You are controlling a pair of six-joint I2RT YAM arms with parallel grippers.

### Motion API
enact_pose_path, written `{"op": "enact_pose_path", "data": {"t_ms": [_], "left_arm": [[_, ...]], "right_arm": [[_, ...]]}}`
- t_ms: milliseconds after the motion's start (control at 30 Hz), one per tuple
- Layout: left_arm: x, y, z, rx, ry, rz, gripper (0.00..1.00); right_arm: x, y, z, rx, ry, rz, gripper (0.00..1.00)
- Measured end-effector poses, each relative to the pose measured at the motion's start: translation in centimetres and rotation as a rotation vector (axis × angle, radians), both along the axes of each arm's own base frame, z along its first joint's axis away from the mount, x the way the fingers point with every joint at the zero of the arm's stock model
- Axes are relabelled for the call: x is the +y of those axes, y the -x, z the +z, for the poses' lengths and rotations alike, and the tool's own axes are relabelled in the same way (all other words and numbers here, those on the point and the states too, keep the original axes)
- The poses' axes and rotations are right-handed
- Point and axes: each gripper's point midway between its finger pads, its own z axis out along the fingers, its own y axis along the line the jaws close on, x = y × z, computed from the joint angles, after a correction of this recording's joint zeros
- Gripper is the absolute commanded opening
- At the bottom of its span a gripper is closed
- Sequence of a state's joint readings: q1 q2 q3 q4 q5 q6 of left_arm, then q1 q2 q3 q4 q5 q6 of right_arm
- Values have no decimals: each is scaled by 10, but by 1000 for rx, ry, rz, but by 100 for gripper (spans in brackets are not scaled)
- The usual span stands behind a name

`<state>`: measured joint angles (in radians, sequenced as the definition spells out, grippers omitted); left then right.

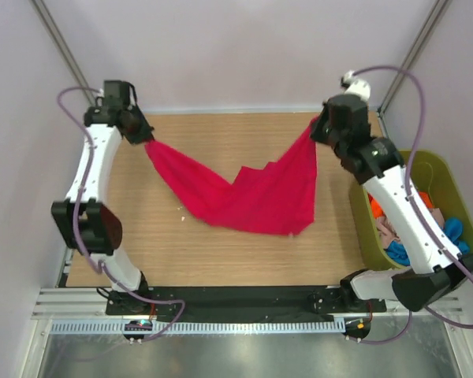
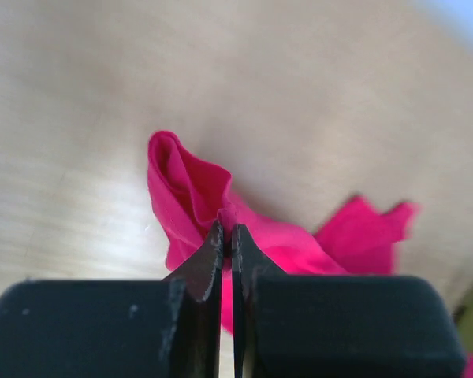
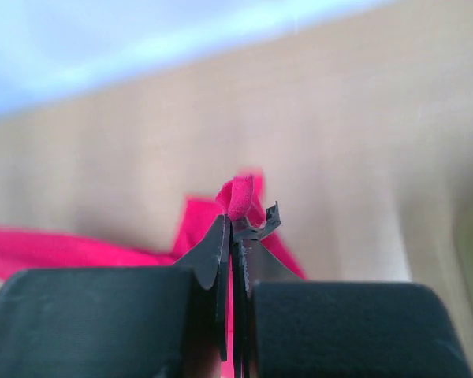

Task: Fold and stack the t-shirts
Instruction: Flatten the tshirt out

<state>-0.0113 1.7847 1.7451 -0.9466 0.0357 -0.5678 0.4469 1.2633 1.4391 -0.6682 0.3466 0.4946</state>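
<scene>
A large crimson-red t-shirt (image 1: 252,193) hangs stretched between both arms over the wooden table (image 1: 158,244), its middle sagging onto the boards. At the far left my left gripper (image 1: 147,139) is shut on one corner of it; the left wrist view shows the red cloth (image 2: 191,189) pinched between the black fingertips (image 2: 213,244). At the far right my right gripper (image 1: 317,126) is shut on the other corner, with a red tuft (image 3: 240,197) poking out above the closed fingertips (image 3: 217,240). More t-shirts (image 1: 453,230), orange, beige-pink and blue, lie bunched in the tub.
An olive-green plastic tub (image 1: 449,169) stands off the table's right edge, partly under the right arm. Metal frame posts (image 1: 63,43) rise at the back corners. A black rail (image 1: 244,299) carries both arm bases along the near edge.
</scene>
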Motion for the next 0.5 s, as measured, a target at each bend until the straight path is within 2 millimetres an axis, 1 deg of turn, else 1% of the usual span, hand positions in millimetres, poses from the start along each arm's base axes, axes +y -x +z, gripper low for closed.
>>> {"op": "enact_pose_path", "data": {"t_ms": [33, 67, 100, 133, 167, 200, 233, 267, 300, 333, 367, 400, 433, 467, 500], "left_arm": [[1, -5, 41, -108, 2, 11, 0], [2, -7, 84, -221, 4, 26, 0], [3, -2, 122, -322, 4, 39, 0], [5, 7, 158, -416, 4, 50, 0], [6, 19, 186, -491, 6, 57, 0], [6, 34, 209, -555, 12, 65, 0], [7, 46, 218, -588, 18, 71, 0], [7, 58, 222, -617, 23, 74, 0], [6, 71, 217, -623, 30, 79, 0], [5, 80, 199, -592, 41, 84, 0], [4, 84, 179, -569, 50, 85, 0], [3, 90, 147, -500, 60, 90, 0], [2, 93, 110, -421, 67, 96, 0], [1, 100, 70, -327, 71, 104, 2], [-1, 106, 37, -243, 76, 109, 6]], "right_arm": [[-6, -12, 33, -63, -7, -27, 1], [-11, -20, 67, -138, -18, -52, 1], [-18, -22, 98, -205, -23, -77, 1], [-24, -20, 125, -265, -31, -94, 1], [-29, -15, 143, -307, -34, -106, 1], [-36, -7, 163, -353, -40, -118, 1], [-43, 3, 177, -388, -42, -126, 1], [-47, 11, 182, -403, -42, -131, 1], [-54, 22, 184, -413, -37, -137, 1], [-57, 28, 180, -408, -29, -141, 1], [-62, 37, 172, -398, -21, -144, 1], [-65, 42, 158, -373, -6, -143, 1], [-66, 47, 139, -341, 9, -136, 1], [-67, 53, 119, -302, 25, -124, 1], [-65, 57, 95, -254, 40, -105, 1]]}}
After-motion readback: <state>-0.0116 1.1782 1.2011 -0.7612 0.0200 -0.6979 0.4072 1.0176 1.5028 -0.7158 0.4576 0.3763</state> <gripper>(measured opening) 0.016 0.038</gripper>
